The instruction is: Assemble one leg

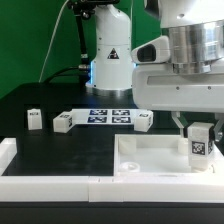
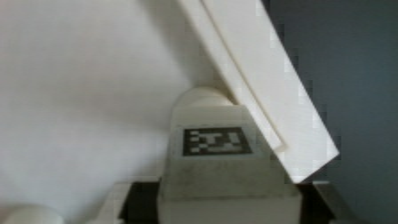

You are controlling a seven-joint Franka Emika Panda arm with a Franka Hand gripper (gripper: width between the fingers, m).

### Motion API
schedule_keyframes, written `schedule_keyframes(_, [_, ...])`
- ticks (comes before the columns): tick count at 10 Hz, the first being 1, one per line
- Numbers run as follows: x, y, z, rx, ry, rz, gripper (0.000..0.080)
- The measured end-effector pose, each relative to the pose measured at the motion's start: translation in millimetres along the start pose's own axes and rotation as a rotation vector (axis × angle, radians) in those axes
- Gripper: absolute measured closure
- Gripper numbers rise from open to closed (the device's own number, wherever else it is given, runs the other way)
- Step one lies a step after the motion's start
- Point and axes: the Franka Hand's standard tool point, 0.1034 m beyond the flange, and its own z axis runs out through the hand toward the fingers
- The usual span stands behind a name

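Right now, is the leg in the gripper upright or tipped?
Upright: the leg hangs vertical in the gripper, its tag level, by the panel.

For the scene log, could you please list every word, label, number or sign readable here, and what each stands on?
No words or numbers are legible.
Black warning triangle on the robot base: symbol too small to read.
Square tags on the leg, loose legs and marker board: coded patterns, no text.
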Motion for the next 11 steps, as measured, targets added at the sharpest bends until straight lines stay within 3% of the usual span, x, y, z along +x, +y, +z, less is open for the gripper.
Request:
schedule_keyframes(8, [1.2,-1.1,1.0,0.020,-0.047,0.509,0.0505])
schedule_keyframes(9, [1.2,-1.1,1.1,0.022,-0.046,0.440,0.0437])
schedule_keyframes(10, [0.7,-1.5,1.1,0.023,-0.047,0.437,0.0437])
schedule_keyframes(11, [-0.6,-2.0,1.9,0.021,-0.047,0.378,0.0240])
